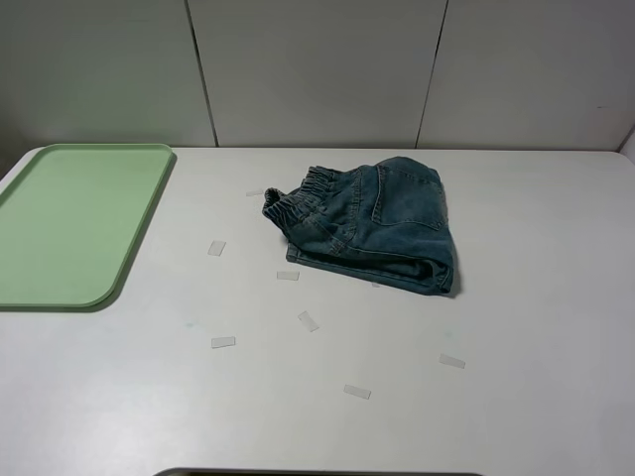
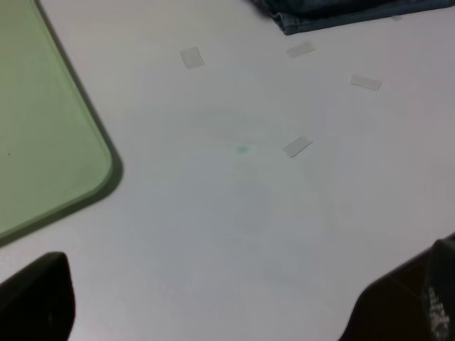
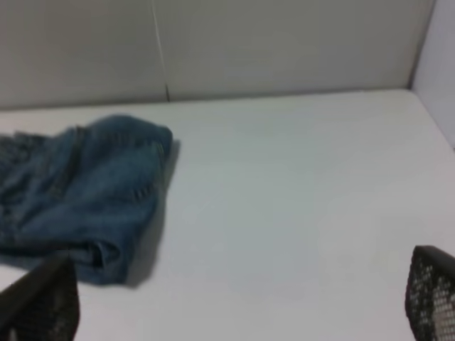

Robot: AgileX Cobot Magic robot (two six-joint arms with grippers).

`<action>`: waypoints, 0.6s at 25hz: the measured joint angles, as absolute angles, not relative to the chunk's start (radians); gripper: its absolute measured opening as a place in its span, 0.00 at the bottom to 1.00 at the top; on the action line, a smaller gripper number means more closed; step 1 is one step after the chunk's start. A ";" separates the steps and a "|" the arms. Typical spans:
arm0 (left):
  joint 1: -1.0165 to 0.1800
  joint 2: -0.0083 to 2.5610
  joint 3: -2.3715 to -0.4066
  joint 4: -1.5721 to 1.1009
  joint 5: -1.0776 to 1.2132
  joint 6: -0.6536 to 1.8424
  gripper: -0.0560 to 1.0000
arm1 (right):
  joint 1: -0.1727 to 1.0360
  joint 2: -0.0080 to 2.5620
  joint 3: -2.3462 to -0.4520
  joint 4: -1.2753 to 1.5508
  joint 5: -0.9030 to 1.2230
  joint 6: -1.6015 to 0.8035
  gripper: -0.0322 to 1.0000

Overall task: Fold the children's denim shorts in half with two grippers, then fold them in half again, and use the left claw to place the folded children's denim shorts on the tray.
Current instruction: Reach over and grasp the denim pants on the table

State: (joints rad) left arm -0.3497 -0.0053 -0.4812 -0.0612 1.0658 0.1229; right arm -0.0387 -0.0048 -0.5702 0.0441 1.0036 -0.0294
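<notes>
Seeing shorts [image 1: 372,226] bunched on the table [image 1: 536,327], well apart from the bare tray [image 1: 60,223]. They look folded once, though I can't be sure from here. Second fold and placing remain. Left gripper [image 2: 220,302] and right gripper [image 3: 234,298] gape wide, holding nothing.

The white table [image 1: 556,297] bears the green tray [image 1: 69,223] at its far left corner, denim shorts [image 1: 382,223] toward the far edge, tape strips [image 1: 223,342] scattered mid-table.

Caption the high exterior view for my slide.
Children's denim shorts lie bunched on the white table, right of the pale green tray, with small pale strips scattered nearby.
</notes>
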 joint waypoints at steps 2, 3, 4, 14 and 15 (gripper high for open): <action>-0.350 -0.005 -0.481 -0.061 1.066 0.123 0.98 | -0.039 -0.007 -0.570 0.042 1.042 -0.033 0.70; -0.350 -0.005 -0.481 -0.061 1.066 0.123 0.98 | -0.039 -0.007 -0.570 0.042 1.056 -0.035 0.70; -0.350 -0.005 -0.481 -0.061 1.066 0.123 0.98 | -0.039 -0.007 -0.570 0.039 1.066 -0.035 0.70; -0.350 -0.005 -0.481 -0.061 1.066 0.123 0.98 | -0.039 -0.007 -0.523 -0.008 1.069 -0.038 0.70; -0.350 -0.005 -0.481 -0.061 1.066 0.123 0.98 | -0.039 -0.007 -0.521 -0.021 1.066 -0.038 0.70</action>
